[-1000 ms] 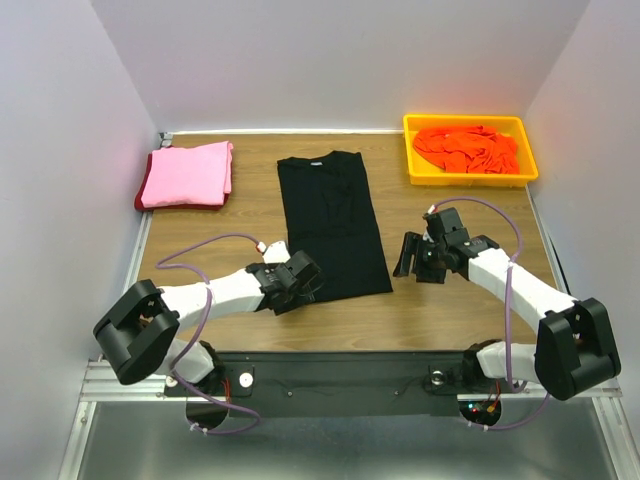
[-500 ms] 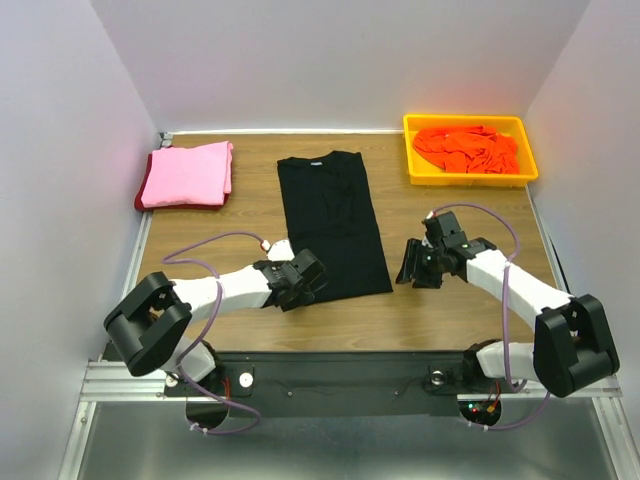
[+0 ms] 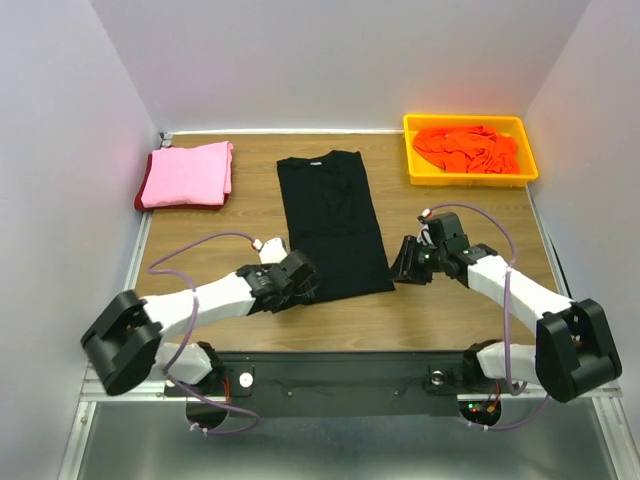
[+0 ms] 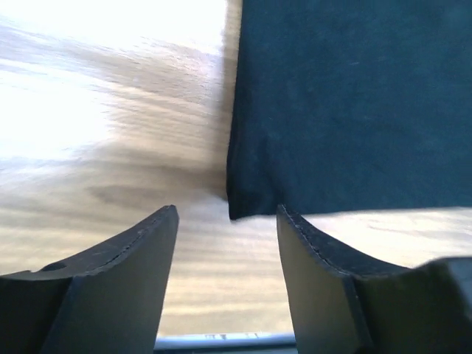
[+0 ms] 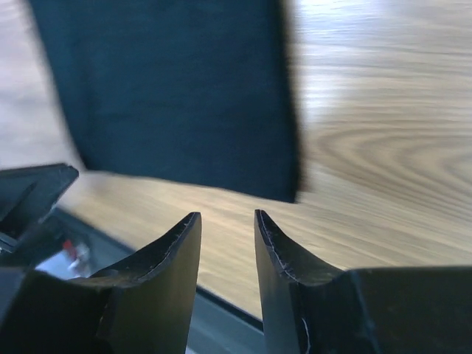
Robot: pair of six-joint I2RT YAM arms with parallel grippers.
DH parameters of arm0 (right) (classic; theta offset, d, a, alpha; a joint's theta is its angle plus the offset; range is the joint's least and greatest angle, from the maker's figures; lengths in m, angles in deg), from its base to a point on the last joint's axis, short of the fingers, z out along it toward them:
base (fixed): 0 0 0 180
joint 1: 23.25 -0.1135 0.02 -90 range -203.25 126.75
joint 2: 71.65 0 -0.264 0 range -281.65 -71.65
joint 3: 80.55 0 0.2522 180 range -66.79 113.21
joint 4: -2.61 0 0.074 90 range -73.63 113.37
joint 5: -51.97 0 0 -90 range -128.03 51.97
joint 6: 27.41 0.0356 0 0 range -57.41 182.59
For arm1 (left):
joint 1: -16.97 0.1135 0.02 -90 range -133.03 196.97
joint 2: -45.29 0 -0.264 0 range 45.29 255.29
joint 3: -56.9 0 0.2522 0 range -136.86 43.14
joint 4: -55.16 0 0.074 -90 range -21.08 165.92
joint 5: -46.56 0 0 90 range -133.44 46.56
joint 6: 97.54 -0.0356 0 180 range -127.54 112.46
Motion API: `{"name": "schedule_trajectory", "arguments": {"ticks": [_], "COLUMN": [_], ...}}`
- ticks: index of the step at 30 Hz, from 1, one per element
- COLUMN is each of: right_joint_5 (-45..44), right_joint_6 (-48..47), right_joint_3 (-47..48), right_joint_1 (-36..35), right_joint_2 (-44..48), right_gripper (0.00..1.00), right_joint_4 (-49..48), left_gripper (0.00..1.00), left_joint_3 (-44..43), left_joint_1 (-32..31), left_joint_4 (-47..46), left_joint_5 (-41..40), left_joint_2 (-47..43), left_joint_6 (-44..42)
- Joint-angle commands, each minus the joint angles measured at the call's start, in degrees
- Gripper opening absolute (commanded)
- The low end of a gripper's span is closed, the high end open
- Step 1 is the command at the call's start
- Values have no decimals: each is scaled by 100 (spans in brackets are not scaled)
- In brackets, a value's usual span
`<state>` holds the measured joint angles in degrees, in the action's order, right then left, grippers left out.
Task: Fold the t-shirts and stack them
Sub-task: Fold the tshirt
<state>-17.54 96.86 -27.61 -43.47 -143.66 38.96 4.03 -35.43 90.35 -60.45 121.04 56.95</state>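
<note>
black shirt (image 3: 332,225): lies flat mid-table, folded into a long narrow strip, collar at the far end, hem at the near end
left gripper (image 3: 296,284): at the near left corner of the black shirt; the overhead view doesn't settle whether it touches the cloth
left gripper state: fingers (image 4: 140,254) spread apart and holding nothing; in the wrist view the shirt's corner (image 4: 236,210) sits just ahead of the gap, on bare wood
right gripper (image 3: 408,262): just beside the shirt's near right edge, over the wood
right gripper state: fingers (image 5: 173,254) slightly apart with a narrow slot between them, nothing pinched; the shirt's right edge (image 5: 291,147) is ahead of the tips, blurred
pink shirt (image 3: 187,172): folded, far left corner of the table, on top of the stack
dark red shirt (image 3: 140,200): under the pink one, only its edge shows
orange shirt (image 3: 466,148): crumpled, not folded, inside the tray
yellow tray (image 3: 412,150): far right corner, well apart from the black shirt
table (image 3: 450,310): wood grain, bare between the shirts and the tray
</note>
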Motion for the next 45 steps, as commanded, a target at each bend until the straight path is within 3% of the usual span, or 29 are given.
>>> {"name": "schedule_trajectory", "arguments": {"ticks": [1,4,8,11,16,20,30,37,42,45], "right_joint_5": [1244,1773,2564,2968,3171,3250,3102,2741,2864,2522], "right_joint_6": [177,177,326,555,223,125,616,872,600,12], "right_joint_3": [-383,-648,-920,-1202,-1307,-1597,-2134,-2380,-2144,-1610], "right_joint_1": [1,10,10,19,54,439,880,942,933,942], "right_joint_2": [310,302,-154,-454,-1094,-1526,-3029,-2408,-1740,-940], "right_gripper": [41,41,40,38,30,29,19,19,25,31], "right_joint_4": [-1551,-2204,-3616,-4628,-5071,-5596,-6565,-6522,-5549,-3986], "left_gripper": [66,57,46,40,30,25,18,18,22,33], "left_joint_3": [175,763,1432,1705,2099,2469,3305,3586,3043,2428], "left_joint_1": [-24,-24,-24,-16,89,230,380,415,415,415], "left_joint_4": [-135,-1129,-3133,-3731,-4445,-4902,-5193,-4842,-3534,-2751], "left_joint_5": [-504,-268,504,716,875,989,1042,937,656,410], "left_joint_2": [-1164,-1675,-2073,-1828,-1344,-922,-561,-1043,-1868,-2204], "left_joint_6": [-172,-445,-902,-1122,-1150,-965,-182,195,-269,-620]}}
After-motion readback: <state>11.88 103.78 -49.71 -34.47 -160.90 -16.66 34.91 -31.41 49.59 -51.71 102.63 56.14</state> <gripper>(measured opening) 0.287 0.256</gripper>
